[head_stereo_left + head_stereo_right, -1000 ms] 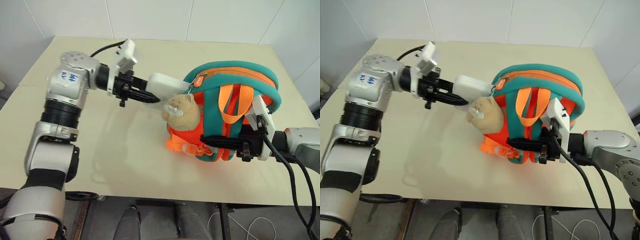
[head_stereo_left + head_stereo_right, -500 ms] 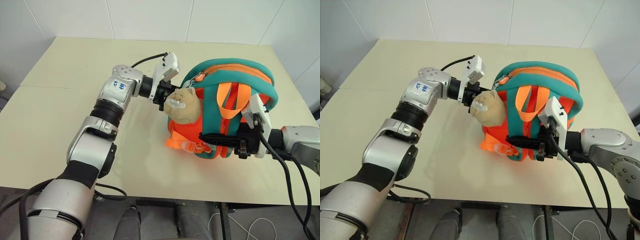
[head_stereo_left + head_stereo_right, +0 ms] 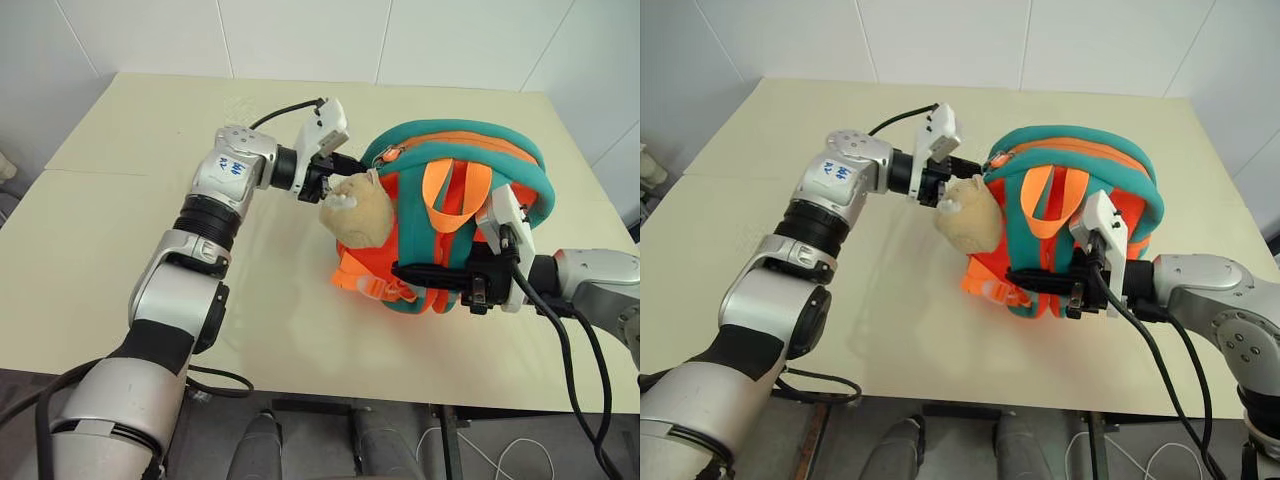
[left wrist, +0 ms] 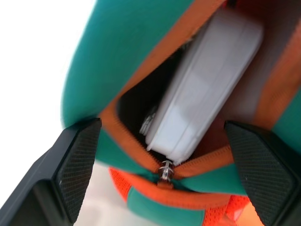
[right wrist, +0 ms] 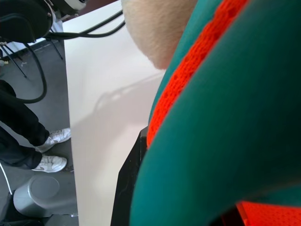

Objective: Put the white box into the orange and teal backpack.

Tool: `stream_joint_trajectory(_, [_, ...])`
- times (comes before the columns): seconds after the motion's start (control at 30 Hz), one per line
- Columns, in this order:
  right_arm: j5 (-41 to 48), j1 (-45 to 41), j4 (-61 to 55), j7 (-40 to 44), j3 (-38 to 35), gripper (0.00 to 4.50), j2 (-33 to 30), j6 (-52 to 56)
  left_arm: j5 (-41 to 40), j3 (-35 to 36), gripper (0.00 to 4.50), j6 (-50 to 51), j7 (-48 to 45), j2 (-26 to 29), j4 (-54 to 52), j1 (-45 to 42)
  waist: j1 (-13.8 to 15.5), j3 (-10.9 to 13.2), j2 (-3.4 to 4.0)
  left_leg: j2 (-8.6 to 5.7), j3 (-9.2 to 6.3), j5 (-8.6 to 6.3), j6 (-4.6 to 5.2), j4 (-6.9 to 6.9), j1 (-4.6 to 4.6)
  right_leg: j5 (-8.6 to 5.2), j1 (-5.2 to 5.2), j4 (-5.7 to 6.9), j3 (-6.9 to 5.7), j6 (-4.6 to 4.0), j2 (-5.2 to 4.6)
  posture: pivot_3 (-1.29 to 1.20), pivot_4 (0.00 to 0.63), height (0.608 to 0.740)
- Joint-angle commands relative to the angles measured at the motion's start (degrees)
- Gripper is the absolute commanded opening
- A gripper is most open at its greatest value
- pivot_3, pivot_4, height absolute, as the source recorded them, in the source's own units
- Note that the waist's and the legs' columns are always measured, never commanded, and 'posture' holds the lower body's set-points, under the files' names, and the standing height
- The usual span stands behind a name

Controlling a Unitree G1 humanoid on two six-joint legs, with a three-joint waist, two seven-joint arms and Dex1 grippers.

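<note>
The orange and teal backpack (image 3: 470,150) stands on the table with its zipped mouth facing my left arm and a beige plush charm (image 3: 357,210) hanging beside that mouth. In the left wrist view the white box (image 4: 207,80) lies inside the backpack, past the orange zip edge. My left gripper (image 3: 345,168) is at the mouth, open, with its fingers (image 4: 75,160) spread wide and clear of the box. On the near side of the backpack, my right gripper (image 3: 405,271) is shut on a teal strap.
The cream table (image 3: 150,250) spreads left of the backpack and ends at a front edge close to me. A white wall rises behind it. In the right wrist view a person's shoes (image 5: 51,162) and cables show on the floor beside the table.
My left arm carried the white box to the right into the backpack's mouth, then its gripper opened and let the box go inside. The right gripper kept its hold.
</note>
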Motion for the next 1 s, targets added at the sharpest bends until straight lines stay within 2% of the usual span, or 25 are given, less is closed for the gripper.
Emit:
stream_joint_trajectory(0.03, [-0.1,-0.4,-0.7,0.7,-0.1,0.0,0.4,-0.4,-2.4,3.3,4.48,3.8,-1.1,4.7,-8.7,2.3,-0.2,0.0,0.0,0.0,0.0,0.0,0.0,-0.01,0.0,0.0,-0.01,0.0,0.0,0.0,0.0,0.0,0.15,0.74])
stream_joint_trajectory(0.17, [-0.4,0.0,-0.8,0.6,-0.2,0.0,0.7,-0.5,-4.7,5.5,4.48,8.4,-0.6,9.2,-17.7,6.8,-0.5,0.0,0.01,0.04,-0.01,0.0,0.0,-0.08,-0.03,-0.01,-0.08,0.01,-0.01,-0.01,0.0,0.0,0.15,0.74])
stream_joint_trajectory(0.33, [-0.7,0.0,-0.9,0.5,-0.3,0.0,1.2,-0.4,-9.1,8.2,4.48,14.8,0.4,12.1,-30.1,11.8,-0.1,0.0,0.01,0.03,-0.01,0.0,-0.01,-0.02,-0.04,0.0,-0.06,0.02,-0.02,-0.01,-0.03,0.0,0.15,0.74])
stream_joint_trajectory(0.43, [-0.9,0.0,-1.0,0.4,-0.3,0.0,1.3,-0.4,-15.7,10.0,4.48,21.8,-2.3,14.3,-39.9,16.1,-0.1,0.0,0.01,0.03,-0.01,0.0,-0.01,-0.02,-0.03,0.0,-0.06,0.03,-0.02,-0.01,-0.03,0.0,0.15,0.74])
stream_joint_trajectory(0.57, [-1.0,0.1,-0.9,0.3,-0.4,0.0,1.5,-0.4,-21.1,10.7,4.48,25.5,-2.3,15.6,-49.5,21.2,-0.2,0.0,0.02,0.05,0.01,0.0,-0.01,-0.04,-0.01,0.0,-0.06,0.03,-0.01,-0.01,-0.03,0.0,0.15,0.74])
stream_joint_trajectory(0.8, [-1.6,-0.3,-0.6,0.3,0.1,0.0,1.9,-0.4,-24.2,9.4,4.48,27.8,4.1,12.1,-54.5,22.7,0.2,0.0,0.01,0.04,0.02,0.04,0.0,0.08,0.03,0.08,0.08,-0.01,-0.02,-0.03,-0.03,0.0,0.15,0.74])
stream_joint_trajectory(0.9, [-1.7,-0.4,-0.7,0.1,0.2,0.0,2.1,-0.4,-21.8,7.1,4.48,26.9,7.3,11.0,-53.7,22.3,0.1,0.0,0.01,0.04,0.02,0.04,0.0,0.08,0.05,0.08,0.1,-0.02,-0.02,-0.03,-0.02,0.0,0.15,0.74])
stream_joint_trajectory(1.0, [-1.7,-0.3,-0.9,-0.1,0.0,0.0,2.3,-0.3,-20.3,6.1,3.88,25.6,9.6,10.6,-52.4,21.8,0.1,0.0,0.01,0.04,0.02,0.04,0.0,0.06,0.08,0.08,0.11,-0.03,-0.02,-0.03,-0.01,0.0,0.15,0.74])
